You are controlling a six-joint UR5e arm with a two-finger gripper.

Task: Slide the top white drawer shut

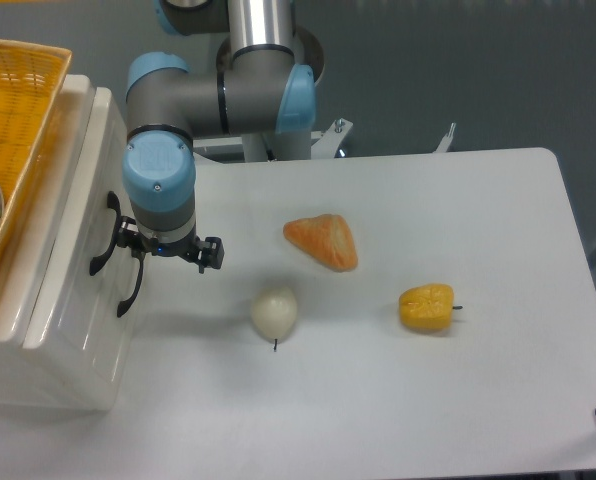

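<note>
**Gripper at the drawer front, push nearly home**

At the left of the frame the top white drawer [78,200] sat in its small cabinet, its black handle [105,235] facing the surface. The gripper [168,250] hung just beside that handle, pointing down; it was open, holding nothing. To finish well, I judged it should press squarely leftward against the drawer front, slow and level, clear of the lower handle [131,285].

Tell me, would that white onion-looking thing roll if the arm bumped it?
Probably. The white onion looks round and smooth, so a nudge would likely send it rolling on the flat table. Its small stem might make it wobble and stop soon.
</note>
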